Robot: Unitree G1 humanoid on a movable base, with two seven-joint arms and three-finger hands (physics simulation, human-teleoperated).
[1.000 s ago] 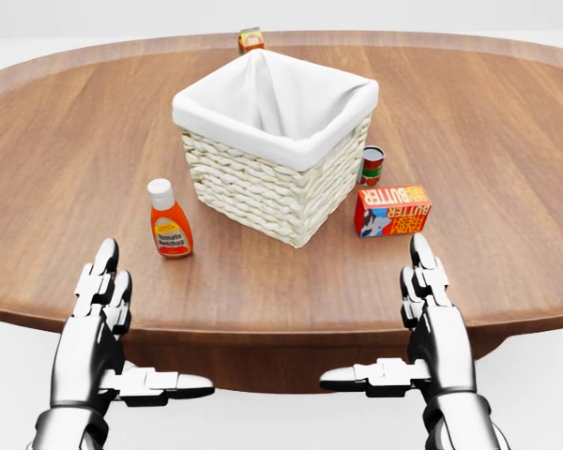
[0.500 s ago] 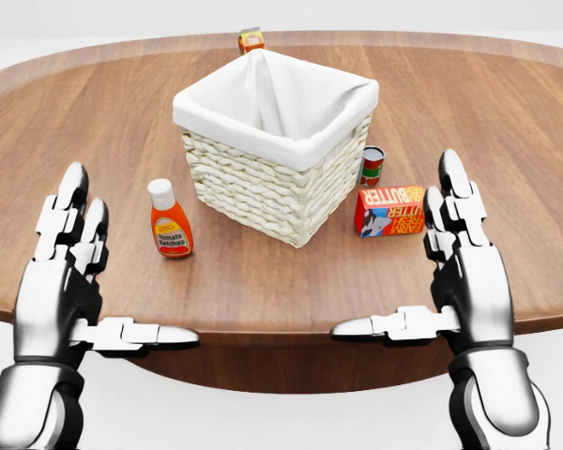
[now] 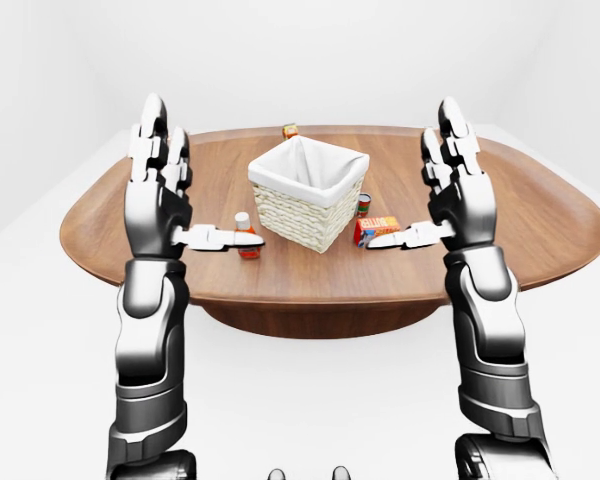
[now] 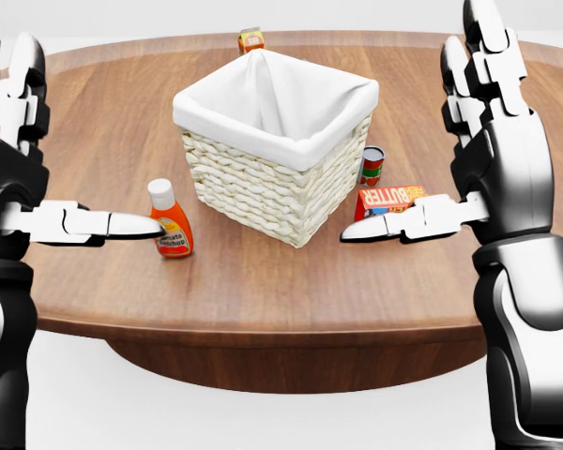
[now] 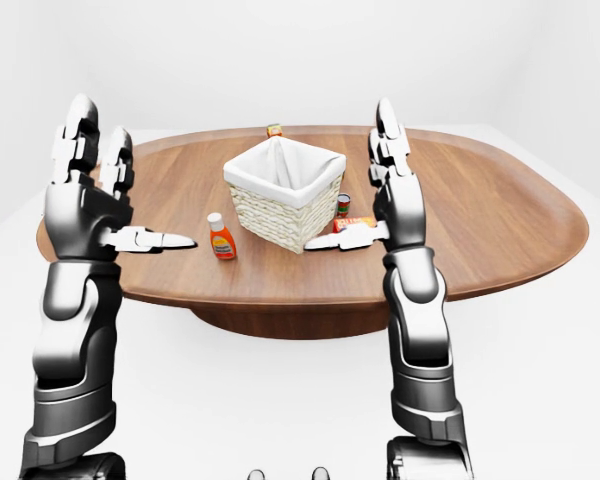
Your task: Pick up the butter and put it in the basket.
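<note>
The butter (image 4: 387, 198) is a red and orange box lying on the round wooden table (image 4: 263, 281), just right of the basket (image 4: 253, 187), a woven basket with a white liner that looks empty. My right hand (image 4: 497, 159) is open, fingers pointing up, raised above the table to the right of the butter. Its thumb crosses in front of the box and hides its lower part. My left hand (image 4: 19, 178) is open and raised at the left, its thumb pointing at the ketchup bottle (image 4: 171, 223). Neither hand holds anything.
A small red can (image 4: 372, 165) stands between the basket and the butter. A small orange box (image 4: 251, 39) sits at the table's top edge in the head view. The eye views show the table standing in a plain white room.
Both hands have risen from below the table's near edge to well above it, still open. My right thumb now covers part of the butter. The objects have not moved.
</note>
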